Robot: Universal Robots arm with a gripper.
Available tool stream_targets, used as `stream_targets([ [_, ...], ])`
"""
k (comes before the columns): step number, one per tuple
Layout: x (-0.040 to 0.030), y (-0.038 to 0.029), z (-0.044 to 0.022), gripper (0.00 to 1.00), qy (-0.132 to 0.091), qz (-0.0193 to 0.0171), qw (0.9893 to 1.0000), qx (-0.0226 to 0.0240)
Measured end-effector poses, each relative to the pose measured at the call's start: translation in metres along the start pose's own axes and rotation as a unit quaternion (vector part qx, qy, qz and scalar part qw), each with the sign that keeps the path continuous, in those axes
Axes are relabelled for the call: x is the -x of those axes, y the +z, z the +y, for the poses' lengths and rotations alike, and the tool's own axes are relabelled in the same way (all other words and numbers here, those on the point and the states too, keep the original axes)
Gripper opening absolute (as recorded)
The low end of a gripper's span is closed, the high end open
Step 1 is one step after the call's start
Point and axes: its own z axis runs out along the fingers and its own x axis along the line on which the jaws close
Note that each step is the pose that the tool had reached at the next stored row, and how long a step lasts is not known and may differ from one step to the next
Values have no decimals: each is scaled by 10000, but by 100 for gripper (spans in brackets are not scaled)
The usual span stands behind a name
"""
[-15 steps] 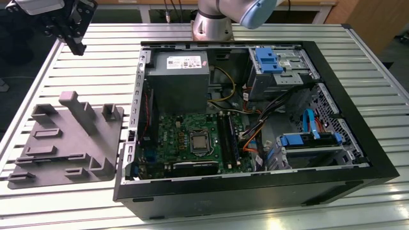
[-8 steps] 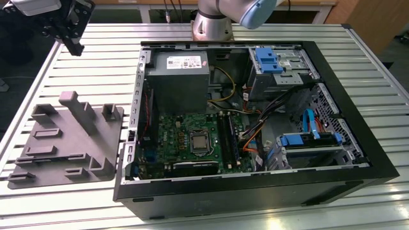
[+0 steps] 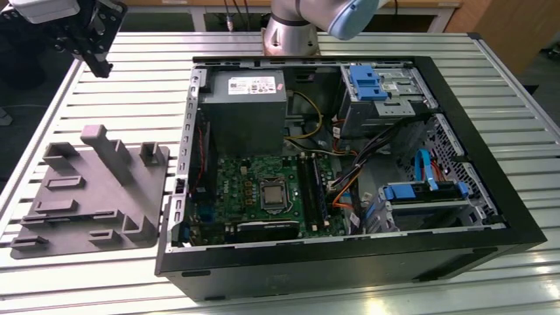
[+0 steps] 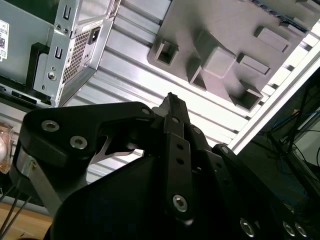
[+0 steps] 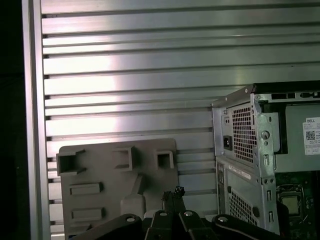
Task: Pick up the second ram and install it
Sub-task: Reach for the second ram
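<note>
Honestly can't pick out the second ram for sure. In the exterior view a couple of long dark strips sit in the memory slots just to the right of the CPU, around the middle of the frame. I can't tell stick from slot there.

The gripper is nowhere near that spot. It hangs in the upper left of the exterior view, over the slatted counter and beyond the far end of the grey moulded tray. In both wrist views the jaws look pinched narrow, tips together, with nothing I can see between them.

The tray lies flat on the counter at the exterior view's left, just beside the open computer case. Inside the case, the motherboard sits below the power supply in the frame.
</note>
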Motion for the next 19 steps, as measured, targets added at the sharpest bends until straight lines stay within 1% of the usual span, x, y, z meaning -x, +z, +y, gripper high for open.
stream_targets([
  [19,-75,11,-16,11,0,0,10000,0],
])
